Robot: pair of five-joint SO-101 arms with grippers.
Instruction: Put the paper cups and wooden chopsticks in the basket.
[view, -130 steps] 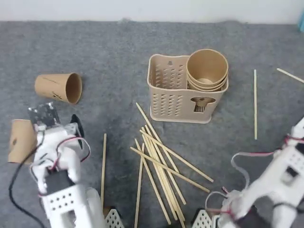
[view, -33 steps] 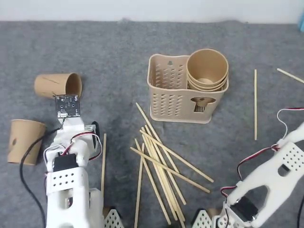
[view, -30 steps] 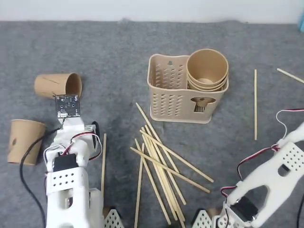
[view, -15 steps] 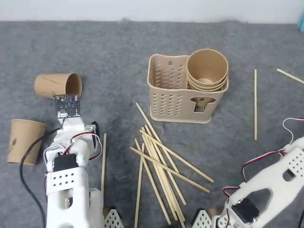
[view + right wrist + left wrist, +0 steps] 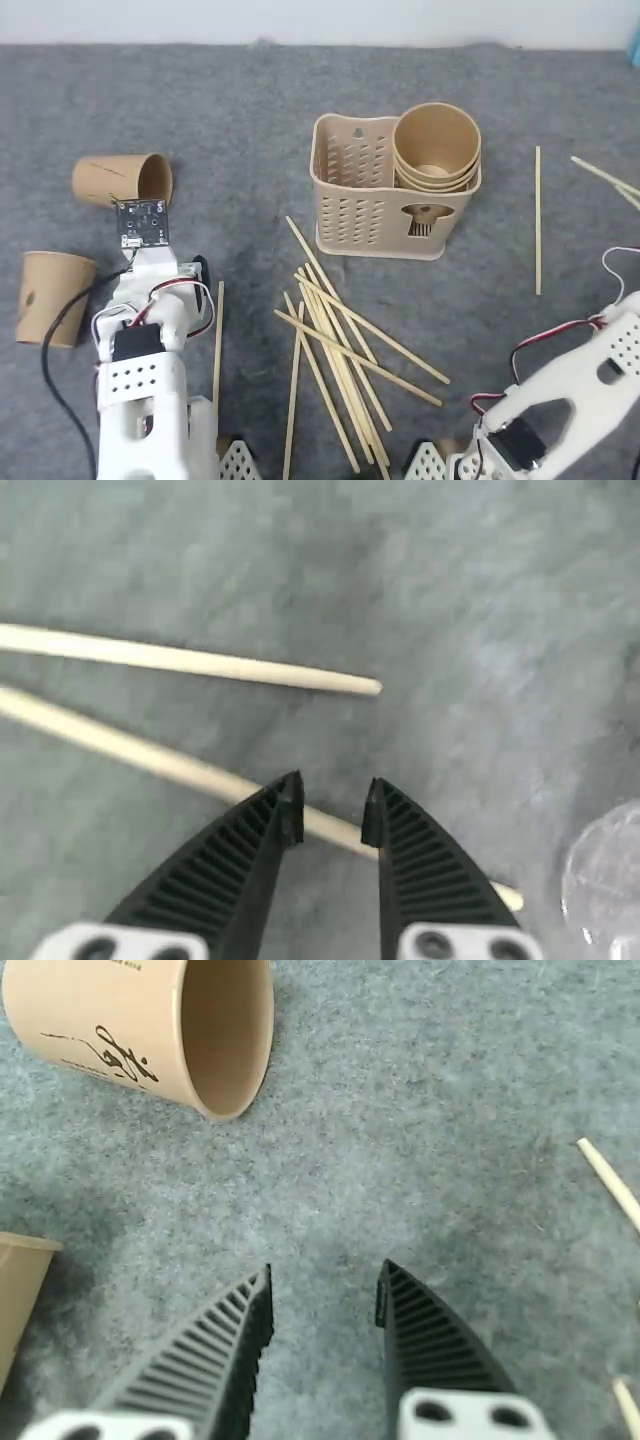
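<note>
Paper cups (image 5: 436,145) brown, nested in basket (image 5: 350,215).

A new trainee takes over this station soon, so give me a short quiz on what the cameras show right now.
1. True or false: the stack of brown paper cups stands inside the beige perforated plastic basket.
2. How many loose brown paper cups lie on their sides on the grey carpet? A one, B two, C four.
3. Fill in: the open right pincer is poised over a thin wooden ____.
Key: 1 true; 2 B; 3 chopstick.
</note>
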